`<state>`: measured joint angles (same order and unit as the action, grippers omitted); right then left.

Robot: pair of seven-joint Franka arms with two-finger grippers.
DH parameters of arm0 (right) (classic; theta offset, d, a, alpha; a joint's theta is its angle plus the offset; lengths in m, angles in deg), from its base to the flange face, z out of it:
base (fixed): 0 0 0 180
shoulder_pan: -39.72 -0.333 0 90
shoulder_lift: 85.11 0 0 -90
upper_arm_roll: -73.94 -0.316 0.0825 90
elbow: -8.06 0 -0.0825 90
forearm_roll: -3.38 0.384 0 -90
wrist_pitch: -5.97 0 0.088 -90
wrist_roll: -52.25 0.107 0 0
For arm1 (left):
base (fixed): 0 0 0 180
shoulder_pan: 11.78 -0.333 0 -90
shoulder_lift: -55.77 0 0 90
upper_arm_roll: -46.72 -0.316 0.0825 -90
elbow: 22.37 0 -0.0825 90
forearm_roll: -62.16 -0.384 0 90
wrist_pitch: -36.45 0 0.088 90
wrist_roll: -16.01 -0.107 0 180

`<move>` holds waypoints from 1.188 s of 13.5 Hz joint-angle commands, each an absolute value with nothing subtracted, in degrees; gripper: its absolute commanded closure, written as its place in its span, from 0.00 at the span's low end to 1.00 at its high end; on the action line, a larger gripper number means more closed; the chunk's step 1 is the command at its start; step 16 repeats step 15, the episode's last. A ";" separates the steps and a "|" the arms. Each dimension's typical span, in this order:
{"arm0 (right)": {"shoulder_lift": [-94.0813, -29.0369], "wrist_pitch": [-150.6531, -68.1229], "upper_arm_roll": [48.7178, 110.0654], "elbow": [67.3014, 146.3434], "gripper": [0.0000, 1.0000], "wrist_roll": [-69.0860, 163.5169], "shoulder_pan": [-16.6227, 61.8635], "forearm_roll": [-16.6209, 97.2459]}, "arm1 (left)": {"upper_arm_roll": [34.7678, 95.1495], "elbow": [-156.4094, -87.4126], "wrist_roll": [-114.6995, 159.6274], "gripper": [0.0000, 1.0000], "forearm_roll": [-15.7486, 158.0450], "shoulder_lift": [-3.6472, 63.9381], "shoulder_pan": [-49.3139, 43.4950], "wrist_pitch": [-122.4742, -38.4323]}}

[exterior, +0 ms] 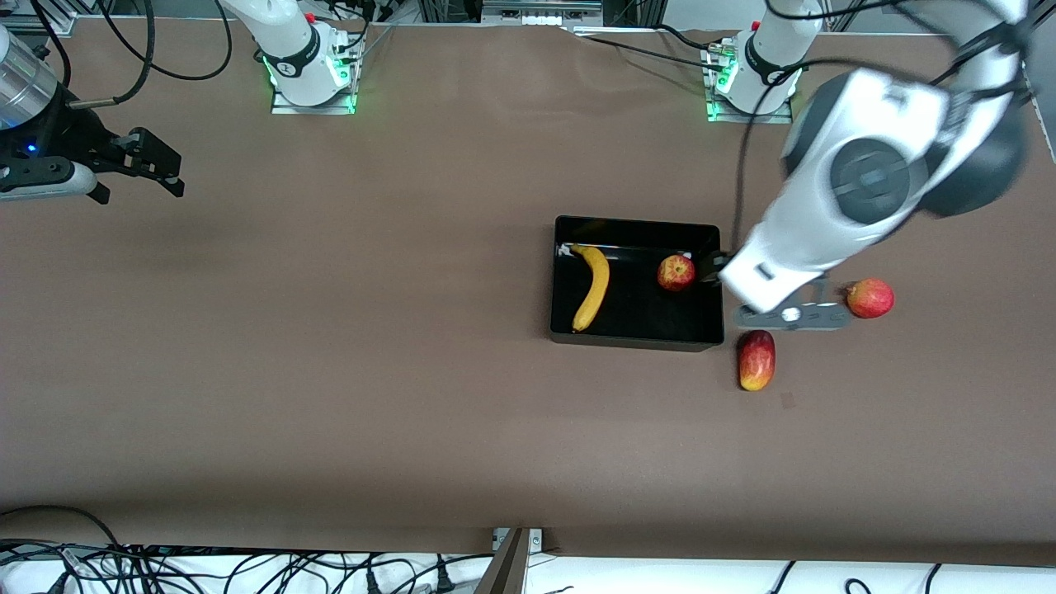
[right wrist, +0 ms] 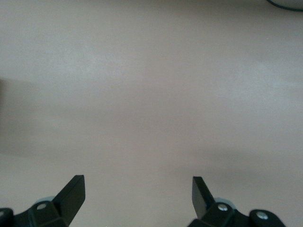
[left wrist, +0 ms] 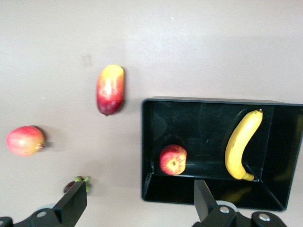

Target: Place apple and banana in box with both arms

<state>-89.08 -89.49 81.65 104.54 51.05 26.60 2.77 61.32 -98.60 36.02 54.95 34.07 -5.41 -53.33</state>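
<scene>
The black box (exterior: 634,339) lies near the table's middle, toward the left arm's end. Inside it, the yellow banana (exterior: 592,287) rests along the end toward the right arm. The red apple (exterior: 676,273) sits in the box at the end toward the left arm. Both show free in the left wrist view: apple (left wrist: 173,160), banana (left wrist: 242,144), box (left wrist: 213,100). My left gripper (exterior: 708,268) hangs over the box's end wall beside the apple, open (left wrist: 139,191) and holding nothing. My right gripper (exterior: 157,165) waits open (right wrist: 138,182) over bare table at the right arm's end.
A round pinkish-red fruit (exterior: 870,298) and an oblong red-yellow fruit (exterior: 756,360) lie on the table outside the box, toward the left arm's end. The left arm's links hang above that area. A small dark and green thing (left wrist: 81,182) lies by a left finger.
</scene>
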 commanded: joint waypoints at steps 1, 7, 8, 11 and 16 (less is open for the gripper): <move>-88.63 -88.34 81.68 103.34 0.00 50.23 26.45 2.68 | 57.38 -102.67 29.66 0.00 57.06 41.75 -7.48 -52.14; -88.71 -86.86 81.24 103.43 0.00 50.31 25.83 2.59 | 52.79 -124.24 19.79 0.00 57.06 60.86 -12.75 -60.50; -88.71 -86.58 81.24 103.34 0.00 50.31 25.83 2.59 | 52.18 -124.24 19.97 0.00 57.49 60.95 -12.58 -60.50; -88.71 -86.58 81.24 103.34 0.00 50.23 25.83 2.59 | 47.61 -123.45 20.06 0.00 64.61 61.13 -11.18 -59.97; -88.71 -86.58 81.24 103.34 0.00 50.23 25.83 2.59 | 47.60 -119.59 19.97 0.00 59.52 60.87 -9.94 -54.36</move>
